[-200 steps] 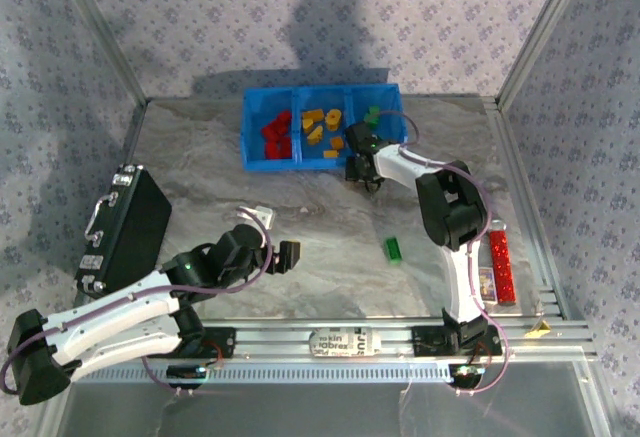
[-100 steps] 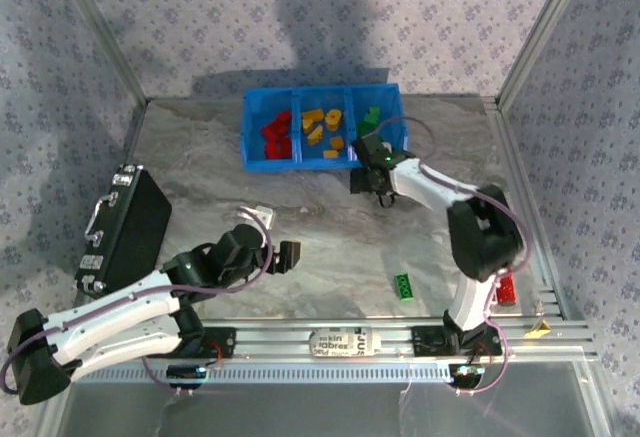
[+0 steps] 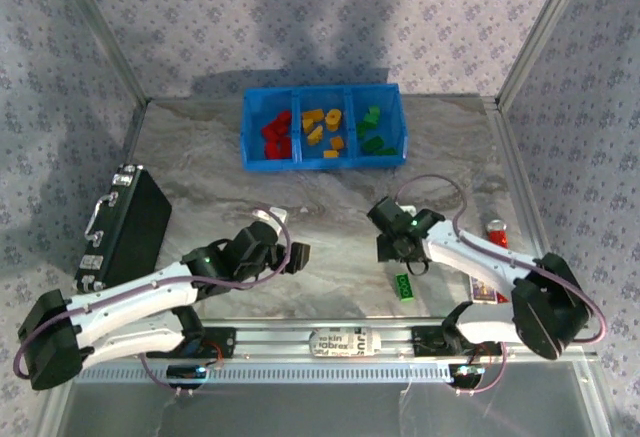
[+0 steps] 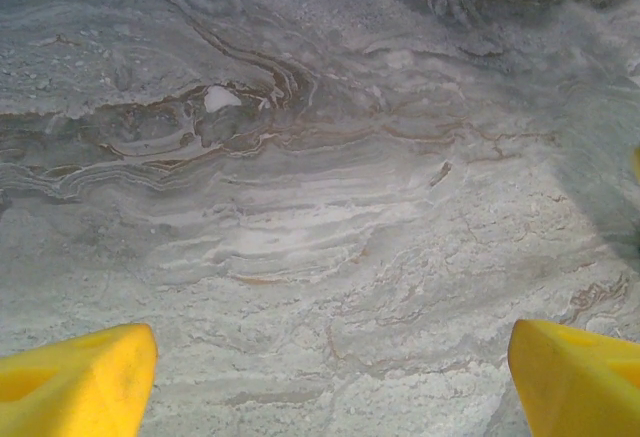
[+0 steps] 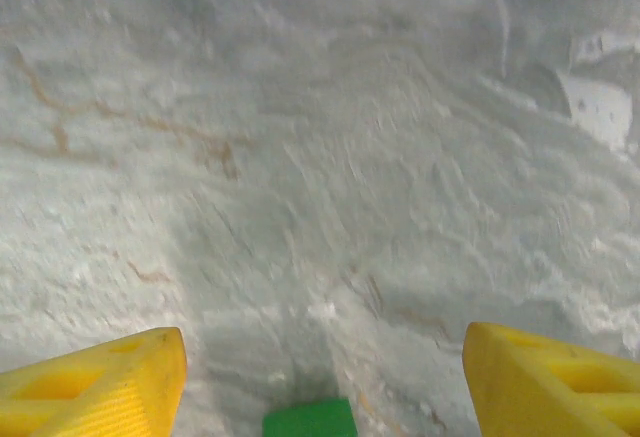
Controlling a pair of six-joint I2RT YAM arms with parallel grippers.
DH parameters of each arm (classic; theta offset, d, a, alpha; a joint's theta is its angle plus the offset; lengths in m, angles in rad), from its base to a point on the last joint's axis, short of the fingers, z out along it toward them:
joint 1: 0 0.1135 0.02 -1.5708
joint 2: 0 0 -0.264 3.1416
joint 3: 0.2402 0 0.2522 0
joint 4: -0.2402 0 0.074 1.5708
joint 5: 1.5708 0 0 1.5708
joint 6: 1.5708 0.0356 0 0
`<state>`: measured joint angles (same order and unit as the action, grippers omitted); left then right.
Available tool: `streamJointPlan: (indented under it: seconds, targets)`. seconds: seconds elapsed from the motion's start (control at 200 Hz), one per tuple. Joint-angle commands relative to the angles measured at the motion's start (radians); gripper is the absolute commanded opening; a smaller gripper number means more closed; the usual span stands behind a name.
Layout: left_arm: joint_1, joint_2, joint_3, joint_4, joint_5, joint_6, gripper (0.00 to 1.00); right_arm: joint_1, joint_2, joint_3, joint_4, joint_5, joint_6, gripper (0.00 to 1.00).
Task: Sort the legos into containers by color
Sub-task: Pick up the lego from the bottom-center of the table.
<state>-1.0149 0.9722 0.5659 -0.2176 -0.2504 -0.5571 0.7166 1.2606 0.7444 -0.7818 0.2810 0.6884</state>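
Note:
The blue bin stands at the far middle of the table, with red legos in its left compartment, orange-yellow legos in the middle one and green legos in the right one. One loose green lego lies on the table near the front rail. My right gripper hovers just beyond it, open; in the right wrist view the green lego sits at the bottom edge between the spread yellow fingers of the right gripper. My left gripper is open over bare marble.
A black case with a handle lies at the left edge. A red strip lies at the right, partly under the right arm. A small white part sits on the left wrist. Metal frame rails border the table.
My right arm has swung back from the blue bin to the near side, above the loose green lego, which lies nearer the front rail than a second ago. The left gripper has shifted slightly right.

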Motion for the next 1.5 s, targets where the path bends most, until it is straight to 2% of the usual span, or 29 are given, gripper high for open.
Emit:
streamJointPlan:
  seconds: [0.0, 0.3, 0.605, 0.72, 0.929, 1.274, 1.499]
  targets:
    - [-0.007, 0.008, 0.017, 0.047, 0.022, 0.020, 0.91, 0.029, -0.054, -0.046, -0.091, 0.023, 0.105, 0.72]
    - [-0.007, -0.030, -0.023, 0.052, 0.014, 0.001, 0.91, 0.119, -0.104, -0.128, -0.118, -0.015, 0.186, 0.62]
    - [-0.006, -0.054, -0.040, 0.049, 0.007, -0.008, 0.91, 0.165, -0.114, -0.132, -0.123, -0.041, 0.226, 0.62]
    - [-0.007, -0.060, -0.040, 0.044, 0.005, -0.009, 0.91, 0.193, -0.121, -0.126, -0.123, -0.042, 0.238, 0.68]
    - [-0.007, -0.056, -0.045, 0.051, 0.005, -0.011, 0.91, 0.197, -0.088, -0.132, -0.102, -0.080, 0.237, 0.67]
    - [-0.006, -0.062, -0.051, 0.047, 0.002, -0.011, 0.91, 0.199, 0.003, -0.142, -0.037, -0.103, 0.241, 0.58]
    - [-0.006, -0.081, -0.063, 0.043, -0.007, -0.018, 0.91, 0.200, 0.061, -0.127, 0.021, -0.115, 0.241, 0.40]
